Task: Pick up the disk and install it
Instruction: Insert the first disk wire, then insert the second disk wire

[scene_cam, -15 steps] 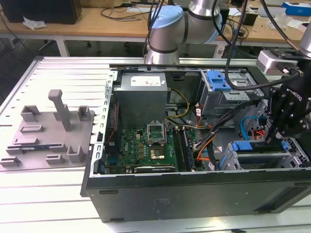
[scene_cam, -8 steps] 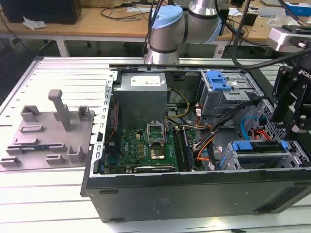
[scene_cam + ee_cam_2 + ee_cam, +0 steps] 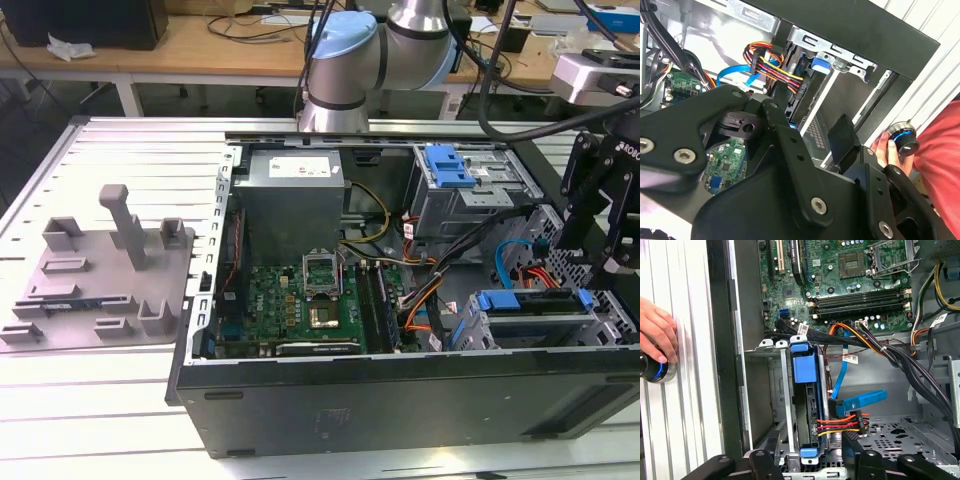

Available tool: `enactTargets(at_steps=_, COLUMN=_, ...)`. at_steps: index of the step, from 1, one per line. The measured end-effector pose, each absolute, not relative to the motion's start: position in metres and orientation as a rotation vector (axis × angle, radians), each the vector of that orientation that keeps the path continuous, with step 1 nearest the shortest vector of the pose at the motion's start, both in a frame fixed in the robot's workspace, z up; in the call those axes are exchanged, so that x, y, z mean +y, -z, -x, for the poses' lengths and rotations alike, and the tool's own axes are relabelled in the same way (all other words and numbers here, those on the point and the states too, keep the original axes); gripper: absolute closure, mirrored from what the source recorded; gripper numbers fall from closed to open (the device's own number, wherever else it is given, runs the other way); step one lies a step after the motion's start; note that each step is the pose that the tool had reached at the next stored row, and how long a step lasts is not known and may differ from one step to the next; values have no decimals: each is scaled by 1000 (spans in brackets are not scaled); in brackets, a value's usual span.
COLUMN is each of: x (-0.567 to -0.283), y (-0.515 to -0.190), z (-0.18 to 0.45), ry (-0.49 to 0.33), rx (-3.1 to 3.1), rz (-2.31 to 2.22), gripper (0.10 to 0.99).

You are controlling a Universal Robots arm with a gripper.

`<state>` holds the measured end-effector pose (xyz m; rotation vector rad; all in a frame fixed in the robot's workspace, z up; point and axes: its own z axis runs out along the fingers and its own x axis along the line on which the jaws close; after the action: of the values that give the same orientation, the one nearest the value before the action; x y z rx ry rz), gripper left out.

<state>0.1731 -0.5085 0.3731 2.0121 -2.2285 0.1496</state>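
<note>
The disk (image 3: 804,390), edged by its bright blue carrier, stands on edge in the metal drive cage (image 3: 771,390) at the front corner of the open computer case. In the exterior view, the disk (image 3: 530,300) is at the lower right of the case. Coloured power wires (image 3: 840,422) run to its side. My gripper (image 3: 807,462) hovers just over the cage, open, its black fingers (image 3: 760,460) apart on either side of the disk's end and holding nothing. In the exterior view, the gripper (image 3: 605,260) hangs above the cage's right end.
A person's hand (image 3: 657,335) rests on a blue-ringed knob (image 3: 652,371) on the ribbed table beside the case; a red sleeve (image 3: 940,170) is close by. The motherboard (image 3: 300,300), a cable bundle (image 3: 900,360) and a blue latch (image 3: 448,165) lie inside. A grey holder tray (image 3: 100,270) sits at the exterior view's left.
</note>
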Motion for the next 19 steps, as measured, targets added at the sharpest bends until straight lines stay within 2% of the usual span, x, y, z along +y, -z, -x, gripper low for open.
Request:
enactTargets(at_steps=11, x=-508, y=-373, z=-173, ry=-151, rx=-2228, rz=-2012, gripper=482)
enactTargets(at_steps=13, x=-496, y=-374, z=-173, ry=-191, rx=-2208, rz=-1992, gripper=482)
enactTargets(at_steps=16, x=-471, y=-376, z=-173, ry=-310, rx=-2145, rz=-1932, gripper=482)
enactTargets(at_steps=17, x=-466, y=-376, z=-173, ry=-347, rx=-2123, rz=-1914, gripper=494)
enactTargets(at_steps=18, x=-463, y=-376, z=-173, ry=-373, rx=-2107, rz=-1901, gripper=631)
enactTargets(at_steps=19, x=-459, y=-376, z=-172, ry=-387, rx=-2098, rz=-1895, gripper=694)
